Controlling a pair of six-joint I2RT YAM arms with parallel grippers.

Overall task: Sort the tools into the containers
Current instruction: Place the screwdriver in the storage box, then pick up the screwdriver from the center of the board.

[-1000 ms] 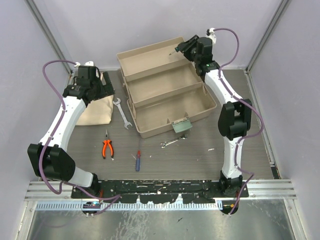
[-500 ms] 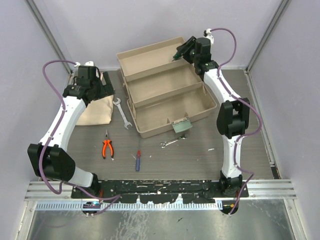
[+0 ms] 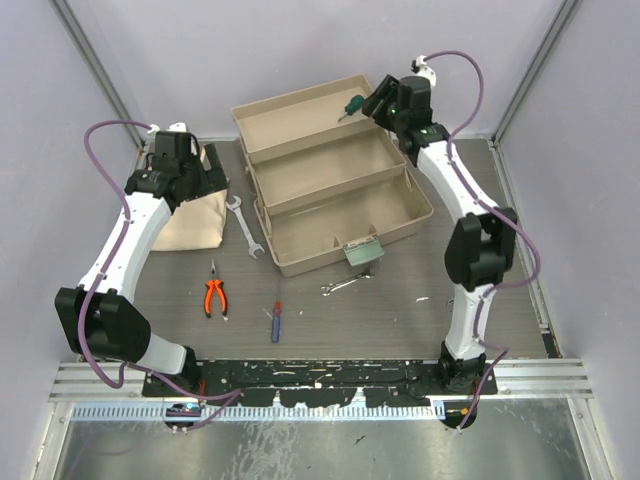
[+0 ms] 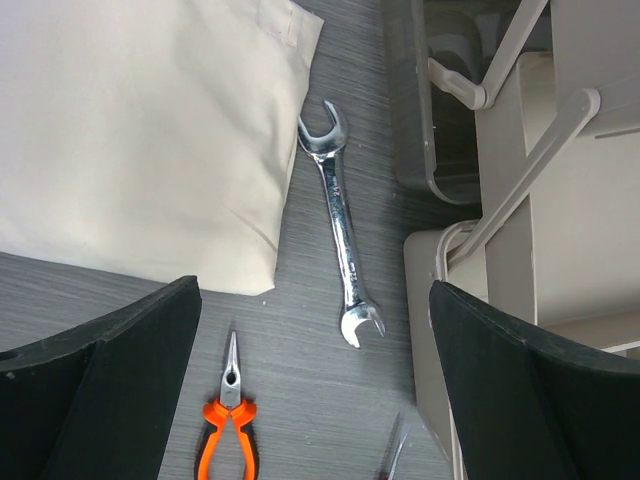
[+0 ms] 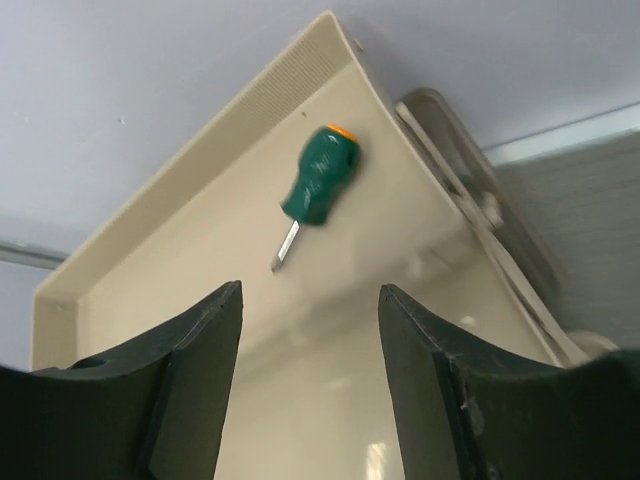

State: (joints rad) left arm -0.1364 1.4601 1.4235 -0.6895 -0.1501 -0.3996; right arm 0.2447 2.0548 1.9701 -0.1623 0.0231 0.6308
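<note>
The right claw [image 5: 310, 300] is spread, pinching nothing. The stubby green-handled screwdriver with an orange cap [image 5: 320, 187] is loose at its twelve o'clock, in the three o'clock end of the topmost tan plastic tray [image 5: 240, 120]. The left claw [image 4: 315, 300] hangs spread wide above a silver open-end wrench [image 4: 340, 220].

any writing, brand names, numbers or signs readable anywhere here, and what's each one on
None: no readable text in any view.
silver wrench: any stamping on the shank is too faint to make out.
green screwdriver: plain handle, no label visible.
toolbox: no brand or sticker visible on its trays or walls.
orange pliers: too small to show any marking.
</note>
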